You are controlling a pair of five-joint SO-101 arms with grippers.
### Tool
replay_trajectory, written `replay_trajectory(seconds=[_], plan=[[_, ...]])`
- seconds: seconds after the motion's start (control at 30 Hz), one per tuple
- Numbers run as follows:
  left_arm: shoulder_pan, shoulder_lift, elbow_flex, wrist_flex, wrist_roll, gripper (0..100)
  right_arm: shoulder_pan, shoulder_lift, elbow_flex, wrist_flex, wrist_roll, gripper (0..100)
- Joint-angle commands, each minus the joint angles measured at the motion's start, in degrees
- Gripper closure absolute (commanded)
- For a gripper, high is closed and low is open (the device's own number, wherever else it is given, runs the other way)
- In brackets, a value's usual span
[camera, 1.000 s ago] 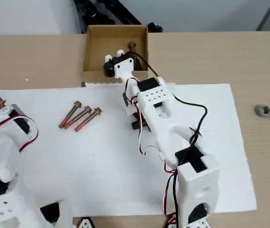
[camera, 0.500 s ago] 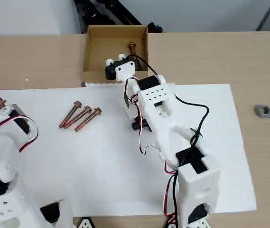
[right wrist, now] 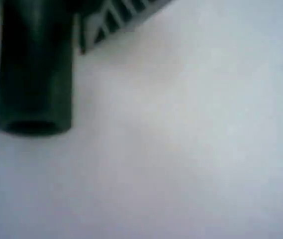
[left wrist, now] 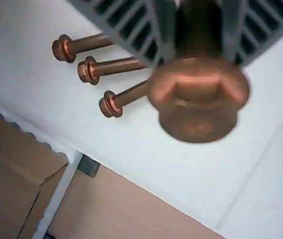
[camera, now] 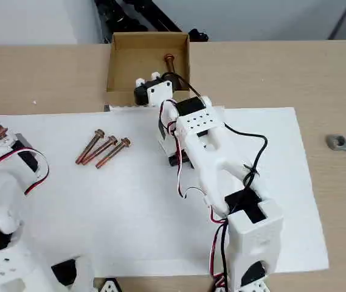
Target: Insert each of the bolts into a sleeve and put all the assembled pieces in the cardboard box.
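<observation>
The bolt (left wrist: 198,99) is sitting pinched in the left hand (left wrist: 198,30) at the worktop's (camera: 39,67) left, three more bolts (camera: 103,148) lying to its right. The right hand (right wrist: 37,15), pinching a sleeve (right wrist: 34,69), is easing back from the cardboard box (camera: 124,55) over the paper (camera: 100,213), probably lining up the next insertion.

Three bolts (camera: 103,148) lie on paper (camera: 130,213) before box (camera: 124,55).

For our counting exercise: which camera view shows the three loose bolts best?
The high view: the three loose bolts lie whole, side by side on the white sheet. The left wrist view gives their heads and part of the shanks, past the held bolt. The right wrist view faces a dark sleeve.
</observation>
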Motion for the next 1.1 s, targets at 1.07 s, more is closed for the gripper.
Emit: replay_trajectory(seconds=[1.07], plan=[[-0.35, -0.7, -0.22, -0.18, -0.62, 99, 0.22, -11.12, -0.97, 5.49, -0.09, 99.8]])
